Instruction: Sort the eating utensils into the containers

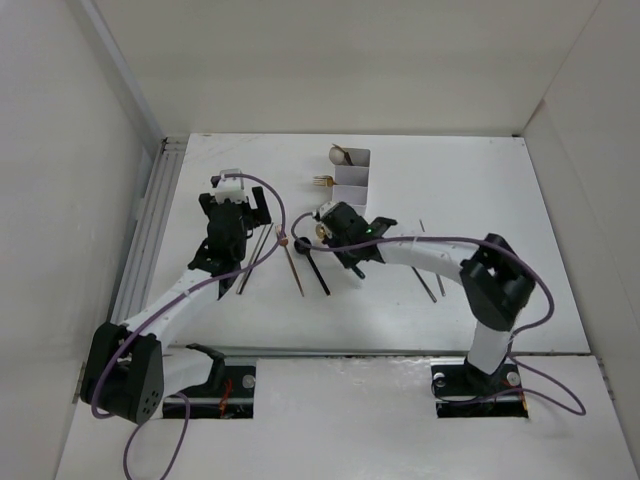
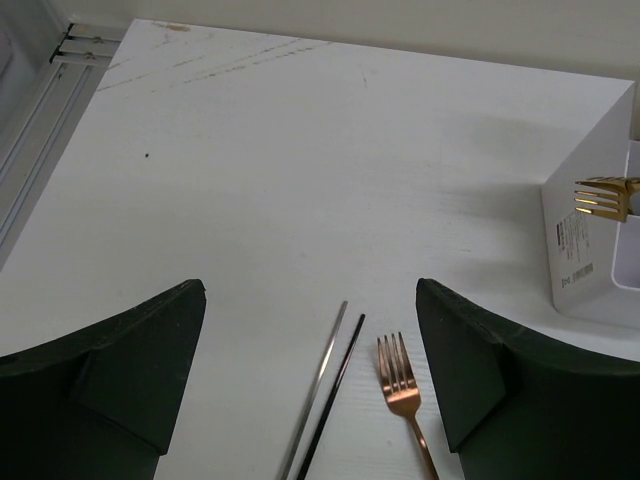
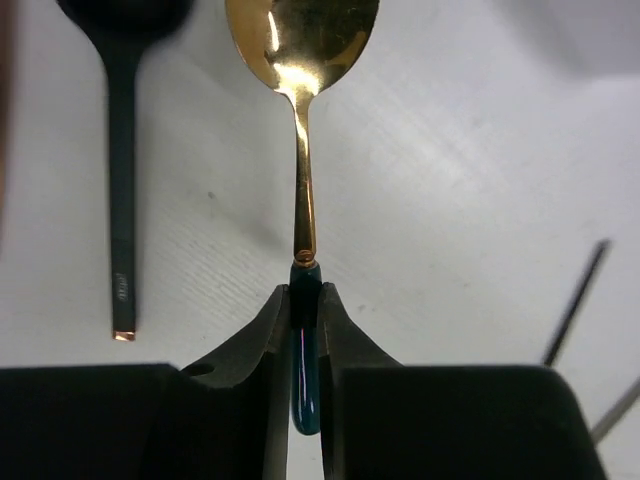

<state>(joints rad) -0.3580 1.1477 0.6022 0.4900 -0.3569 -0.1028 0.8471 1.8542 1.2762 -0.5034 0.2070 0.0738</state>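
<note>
**Right gripper**: fingers clenched on the dark handle of a gold-bowled spoon. The spoon is held at mid-counter, just short of the near end of the white divided box.

**Box:** stands close to the far edge, about midway between the left and right edges. A gold fork projects from its middle compartment toward the left edge. A brown utensil sits in the far compartment, too small to identify. The near compartment is partly hidden by the right gripper.

**Left gripper**: fingers spread wide, grasping nothing, poised left of the box. Between them, on the counter, lie a pair of chopsticks, one grey and one black, and a copper fork, near each other but apart.

**Black spoon**: lies flat just left of the held spoon, between it and the copper fork.

**Second chopsticks**: lie toward the right edge, beside the right arm.

**Metal rail**: runs along the left edge.
</note>
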